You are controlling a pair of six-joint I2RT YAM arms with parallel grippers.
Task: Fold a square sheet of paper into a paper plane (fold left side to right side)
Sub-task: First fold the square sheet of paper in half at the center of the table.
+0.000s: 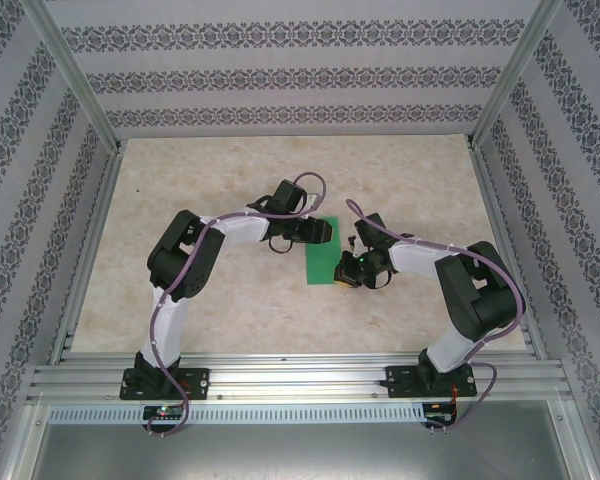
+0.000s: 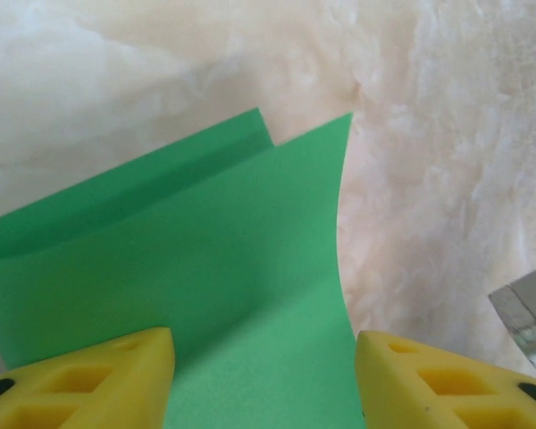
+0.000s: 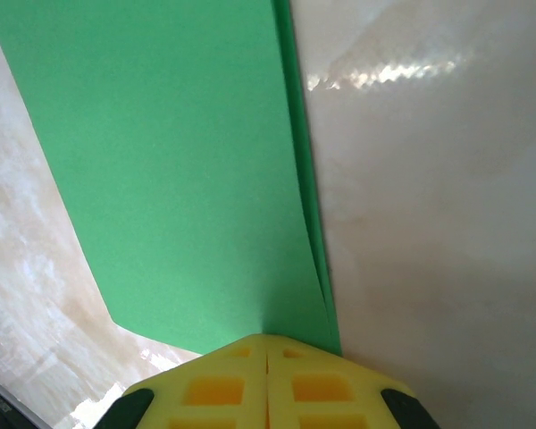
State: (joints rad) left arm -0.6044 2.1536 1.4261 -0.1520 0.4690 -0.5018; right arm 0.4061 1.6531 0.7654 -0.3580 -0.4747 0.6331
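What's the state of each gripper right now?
Left gripper: open, green paper between its jaws.
Right gripper: shut, tips at the paper's edge.

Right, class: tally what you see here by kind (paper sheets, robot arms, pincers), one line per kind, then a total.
green paper sheet: 1
robot arms: 2 (left arm, right arm)
pincers: 2 (left pincer, right pincer)
Total: 5

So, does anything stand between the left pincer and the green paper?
Nothing visible does. The left pincer stands open with the folded green paper between its fingers; the right pincer is shut on its edge.
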